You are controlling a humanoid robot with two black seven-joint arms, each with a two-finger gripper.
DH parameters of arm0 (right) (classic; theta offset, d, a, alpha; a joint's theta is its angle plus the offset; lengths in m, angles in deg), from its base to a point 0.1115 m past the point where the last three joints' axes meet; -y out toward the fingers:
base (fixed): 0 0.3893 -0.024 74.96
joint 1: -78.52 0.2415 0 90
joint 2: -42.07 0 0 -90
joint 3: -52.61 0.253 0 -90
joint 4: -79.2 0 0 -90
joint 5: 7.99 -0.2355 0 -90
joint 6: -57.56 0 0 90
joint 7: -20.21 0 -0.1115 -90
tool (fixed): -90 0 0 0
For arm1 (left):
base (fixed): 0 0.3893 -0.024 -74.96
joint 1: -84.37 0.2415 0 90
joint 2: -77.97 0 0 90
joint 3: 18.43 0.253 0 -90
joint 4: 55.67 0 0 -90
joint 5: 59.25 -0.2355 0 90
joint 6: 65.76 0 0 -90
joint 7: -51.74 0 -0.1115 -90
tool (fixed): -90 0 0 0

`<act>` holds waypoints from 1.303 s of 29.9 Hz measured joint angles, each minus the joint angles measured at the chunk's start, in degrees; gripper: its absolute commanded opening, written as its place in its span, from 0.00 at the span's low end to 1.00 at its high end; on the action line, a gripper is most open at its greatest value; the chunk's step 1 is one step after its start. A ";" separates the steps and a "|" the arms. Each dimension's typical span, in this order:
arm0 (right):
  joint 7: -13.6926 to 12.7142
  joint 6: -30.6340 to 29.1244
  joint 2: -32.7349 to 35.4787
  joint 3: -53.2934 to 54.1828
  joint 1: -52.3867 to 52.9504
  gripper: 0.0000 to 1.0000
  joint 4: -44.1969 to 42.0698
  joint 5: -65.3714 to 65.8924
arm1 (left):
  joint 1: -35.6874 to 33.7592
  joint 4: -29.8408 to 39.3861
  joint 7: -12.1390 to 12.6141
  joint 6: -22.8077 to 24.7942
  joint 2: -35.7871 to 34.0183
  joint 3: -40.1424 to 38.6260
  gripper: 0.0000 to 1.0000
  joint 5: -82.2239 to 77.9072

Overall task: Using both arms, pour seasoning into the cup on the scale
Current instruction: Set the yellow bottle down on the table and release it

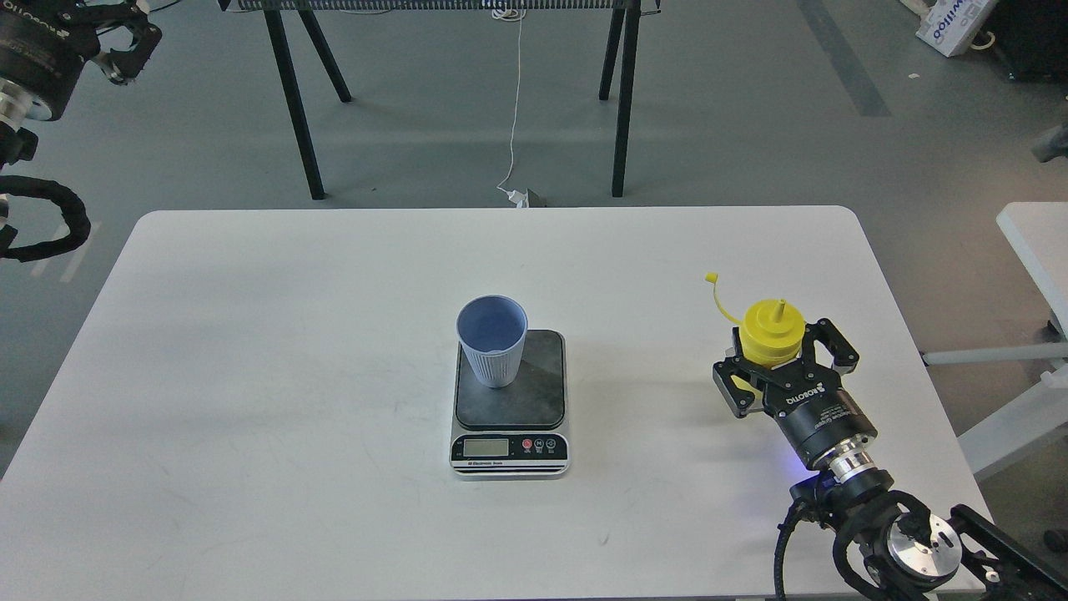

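Note:
The light blue-grey ribbed cup (pixel 492 346) stands upright on the back left part of the dark plate of the scale (pixel 534 401), whose display faces the table's front. My right gripper (pixel 782 359) is shut on the yellow seasoning bottle (pixel 773 328). It holds the bottle upright, nozzle up, low over the right side of the table, well right of the scale. The bottle's tethered cap (pixel 712 279) sticks out to the upper left. My left gripper (pixel 125 46) is open and empty, raised at the far top left, off the table.
The white table (pixel 292 376) carries only the scale and cup. Black trestle legs (pixel 292 108) stand on the floor behind it. A second white table (pixel 1035 229) edges in at the right. A white cable (pixel 513 108) hangs behind.

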 measured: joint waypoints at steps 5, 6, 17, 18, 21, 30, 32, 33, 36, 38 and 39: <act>-0.02 0.00 -0.01 -0.01 -1.22 0.58 -0.17 -0.02 | 0.02 0.00 -0.04 0.03 -0.12 -0.03 1.00 0.07; -0.02 0.00 -0.01 -0.01 -1.56 0.61 -0.20 -0.02 | 0.02 0.03 -0.05 -0.01 -0.12 0.02 1.00 0.07; 0.06 -0.04 0.44 -0.04 -5.01 0.96 -0.65 0.25 | 0.03 0.10 0.02 -0.23 0.02 0.38 1.00 0.00; 0.12 -0.03 0.57 0.02 -5.29 0.97 -0.52 0.28 | 0.03 0.10 0.02 -0.17 0.02 0.37 1.00 -0.01; 0.44 -0.02 1.02 0.46 -6.17 0.99 -0.16 0.39 | 0.03 0.26 0.02 -0.17 -0.02 0.15 1.00 -0.01; 0.69 0.01 4.67 0.55 -12.41 0.99 2.74 0.42 | -0.13 2.15 0.02 -0.54 0.19 -0.13 1.00 0.24; 0.88 0.01 5.71 0.84 -14.63 0.99 4.23 0.44 | -0.13 2.18 0.00 -0.48 0.20 -0.17 1.00 0.25; 1.14 0.01 6.48 1.06 -15.87 0.99 5.12 0.47 | -0.11 2.19 -0.05 -0.45 0.19 -0.20 1.00 0.26; 2.33 0.01 10.30 2.49 -18.58 0.99 7.65 0.51 | -0.02 2.19 -0.12 -0.26 0.01 -0.22 1.00 0.26; 2.78 0.01 13.73 3.86 -19.30 0.99 8.74 0.51 | 0.01 2.19 -0.15 -0.12 -0.08 -0.25 1.00 0.26; 2.92 0.01 15.72 4.73 -19.47 0.99 9.08 0.51 | 0.01 2.19 -0.16 -0.03 -0.10 -0.25 1.00 0.26</act>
